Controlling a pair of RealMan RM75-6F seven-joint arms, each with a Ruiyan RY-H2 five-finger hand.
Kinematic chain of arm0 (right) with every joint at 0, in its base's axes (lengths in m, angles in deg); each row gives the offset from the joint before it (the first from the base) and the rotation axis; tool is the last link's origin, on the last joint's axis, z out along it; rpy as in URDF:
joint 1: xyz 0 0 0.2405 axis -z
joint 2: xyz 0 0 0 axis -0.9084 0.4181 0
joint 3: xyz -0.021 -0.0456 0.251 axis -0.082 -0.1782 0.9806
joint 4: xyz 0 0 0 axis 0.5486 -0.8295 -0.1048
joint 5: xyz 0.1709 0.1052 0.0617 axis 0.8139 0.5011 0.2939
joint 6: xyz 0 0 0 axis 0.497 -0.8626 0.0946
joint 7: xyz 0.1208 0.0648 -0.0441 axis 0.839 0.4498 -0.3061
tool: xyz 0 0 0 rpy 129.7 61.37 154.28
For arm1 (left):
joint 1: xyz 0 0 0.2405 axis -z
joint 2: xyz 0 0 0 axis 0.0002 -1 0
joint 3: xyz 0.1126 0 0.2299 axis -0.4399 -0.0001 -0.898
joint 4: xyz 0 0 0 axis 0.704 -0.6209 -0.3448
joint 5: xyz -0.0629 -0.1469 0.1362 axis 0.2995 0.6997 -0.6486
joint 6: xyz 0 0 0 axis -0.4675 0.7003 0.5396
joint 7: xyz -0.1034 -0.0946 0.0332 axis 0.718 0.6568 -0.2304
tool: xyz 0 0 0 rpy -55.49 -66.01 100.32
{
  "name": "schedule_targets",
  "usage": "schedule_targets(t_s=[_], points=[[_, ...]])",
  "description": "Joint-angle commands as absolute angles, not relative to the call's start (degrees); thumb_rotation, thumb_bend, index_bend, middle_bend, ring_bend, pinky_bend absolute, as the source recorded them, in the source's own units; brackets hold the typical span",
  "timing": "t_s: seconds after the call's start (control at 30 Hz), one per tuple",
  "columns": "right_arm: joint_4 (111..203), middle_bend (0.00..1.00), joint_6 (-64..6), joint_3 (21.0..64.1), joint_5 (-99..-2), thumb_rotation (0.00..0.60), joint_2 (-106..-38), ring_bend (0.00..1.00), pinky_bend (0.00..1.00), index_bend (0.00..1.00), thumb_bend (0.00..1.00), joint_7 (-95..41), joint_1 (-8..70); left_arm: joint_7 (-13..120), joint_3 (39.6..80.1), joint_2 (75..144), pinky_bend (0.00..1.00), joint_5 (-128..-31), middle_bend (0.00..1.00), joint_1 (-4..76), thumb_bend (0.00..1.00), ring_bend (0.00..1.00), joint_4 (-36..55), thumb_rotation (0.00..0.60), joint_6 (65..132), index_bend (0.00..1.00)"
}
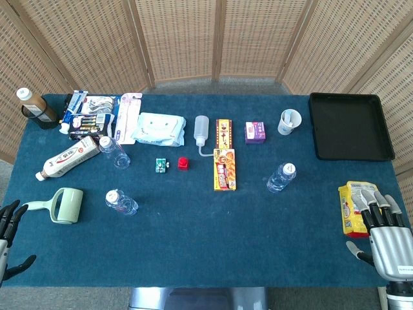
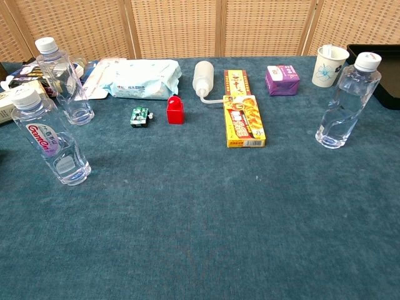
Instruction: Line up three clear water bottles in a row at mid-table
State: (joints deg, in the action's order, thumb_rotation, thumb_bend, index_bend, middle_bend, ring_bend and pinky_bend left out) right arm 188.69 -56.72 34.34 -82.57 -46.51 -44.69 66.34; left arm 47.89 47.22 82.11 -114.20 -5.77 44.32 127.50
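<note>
Three clear water bottles stand upright on the blue table. One bottle (image 1: 120, 202) (image 2: 52, 139) with a red-lettered label is at the front left. A second bottle (image 1: 114, 152) (image 2: 64, 82) stands behind it. The third bottle (image 1: 281, 177) (image 2: 346, 102) is right of centre. My left hand (image 1: 9, 236) hovers above the table's front left corner, fingers spread, holding nothing. At the front right corner my right hand (image 1: 384, 234) is likewise open and empty, beside a yellow packet (image 1: 352, 206). Neither hand shows in the chest view.
Mid-table lie a yellow snack box (image 1: 224, 168) (image 2: 244, 120), a red block (image 1: 183, 163) (image 2: 175, 110), a small green item (image 1: 159, 165) (image 2: 139, 117) and a squeeze bottle (image 1: 202, 131). A green lint roller (image 1: 67, 205), black tray (image 1: 350, 124), paper cup (image 1: 289, 121), purple box (image 1: 255, 132) and wipes pack (image 1: 159, 128) surround them.
</note>
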Motion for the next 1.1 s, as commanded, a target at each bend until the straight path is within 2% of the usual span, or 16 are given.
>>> schedule_targets(t_s=[0.03,0.27,0.47,0.6,0.8,0.93,1.1], points=[[188.72,0.07,-56.41,34.18,-82.75,0.600,-46.55,0.03,0.04,0.12,0.00,-44.81,66.21,48.22,47.19,82.02,0.07,-114.18,0.00,-5.75,0.02,0.00,44.34,0.600,127.46,0.00],[189.12,0.07,-55.83,33.87,-82.77,0.600,-46.30,0.03,0.04,0.12,0.00,-44.75,66.10,51.91,47.63,81.30,0.07,-113.82,0.00,-4.53,0.02,0.00,43.64,0.600,126.18,0.00],[189.95,0.07,-56.16,33.68,-83.60,0.600,-45.57,0.03,0.04,0.12,0.00,-43.69,66.13,68.70,49.08,81.76,0.07,-113.07,0.00,1.64,0.02,0.00,37.92,0.600,118.76,0.00],[189.59,0.07,-55.60,33.46,-83.19,0.600,-45.37,0.03,0.04,0.12,0.00,-43.02,66.09,82.53,50.65,85.66,0.07,-113.05,0.00,7.49,0.02,0.00,29.05,0.600,112.50,0.00],[189.62,0.07,-54.63,33.07,-83.00,0.600,-45.06,0.03,0.04,0.12,0.00,-42.67,65.87,100.16,51.59,93.62,0.07,-115.50,0.00,13.34,0.02,0.00,16.58,0.600,109.82,0.00],[189.72,0.07,-54.75,33.10,-82.92,0.600,-44.90,0.03,0.04,0.12,0.00,-42.48,65.91,105.30,51.65,97.72,0.07,-115.29,0.00,15.96,0.02,0.00,10.97,0.600,107.81,0.00],[189.73,0.07,-54.57,33.13,-82.61,0.600,-44.79,0.03,0.04,0.12,0.00,-42.32,65.86,105.91,51.55,101.59,0.07,-114.66,0.00,18.95,0.02,0.00,8.49,0.600,104.40,0.00]])
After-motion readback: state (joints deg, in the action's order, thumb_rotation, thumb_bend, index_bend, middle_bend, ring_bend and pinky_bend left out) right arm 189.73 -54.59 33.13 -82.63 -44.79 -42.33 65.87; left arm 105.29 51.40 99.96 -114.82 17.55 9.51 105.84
